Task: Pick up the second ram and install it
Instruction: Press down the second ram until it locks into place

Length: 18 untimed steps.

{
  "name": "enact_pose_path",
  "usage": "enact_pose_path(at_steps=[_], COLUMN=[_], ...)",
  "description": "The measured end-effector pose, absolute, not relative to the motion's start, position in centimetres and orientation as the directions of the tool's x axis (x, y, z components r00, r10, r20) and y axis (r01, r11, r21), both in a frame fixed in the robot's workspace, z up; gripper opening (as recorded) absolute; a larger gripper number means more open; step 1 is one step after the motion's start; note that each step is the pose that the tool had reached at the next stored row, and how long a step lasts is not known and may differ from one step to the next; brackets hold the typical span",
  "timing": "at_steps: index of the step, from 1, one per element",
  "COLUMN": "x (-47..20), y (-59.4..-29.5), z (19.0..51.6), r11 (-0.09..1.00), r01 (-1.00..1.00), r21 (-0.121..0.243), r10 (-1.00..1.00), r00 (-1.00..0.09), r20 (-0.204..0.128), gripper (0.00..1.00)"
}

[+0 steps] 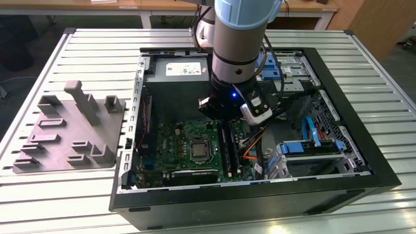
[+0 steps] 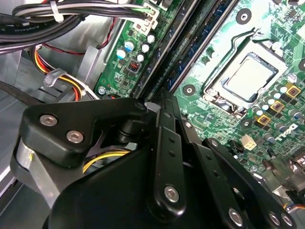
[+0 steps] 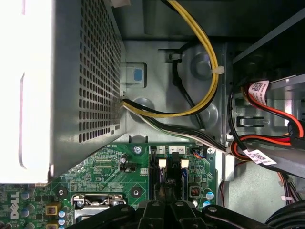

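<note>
Fingers [image 2: 164, 107] pressed together over the RAM slots [image 2: 190, 52] of the motherboard [image 1: 188, 146] inside the open PC case [image 1: 364, 141] on the worktop [image 1: 97, 53], RAM stick [image 1: 225, 146] seated just below them, beside the CPU socket [image 2: 248, 76].

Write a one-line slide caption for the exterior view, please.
Robot arm's gripper lowered inside the open computer case, over the RAM slots of the motherboard.

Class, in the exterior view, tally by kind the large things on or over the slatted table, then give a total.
Open computer case: 1
Grey fixture tray: 1
Robot arm: 1
Total: 3
</note>
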<state>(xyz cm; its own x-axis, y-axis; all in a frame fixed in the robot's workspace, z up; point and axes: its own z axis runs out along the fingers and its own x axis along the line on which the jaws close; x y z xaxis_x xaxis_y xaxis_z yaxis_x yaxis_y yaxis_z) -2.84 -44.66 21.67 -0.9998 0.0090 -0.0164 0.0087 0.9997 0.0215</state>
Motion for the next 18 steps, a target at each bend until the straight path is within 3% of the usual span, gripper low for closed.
enact_pose_path(at_steps=[18], x=[-2.8], y=[-45.0], z=[24.5], r11=[1.000], r01=[0.009], r21=[0.020], r10=[0.009], r00=[-1.000], r20=[-0.017], gripper=[0.10])
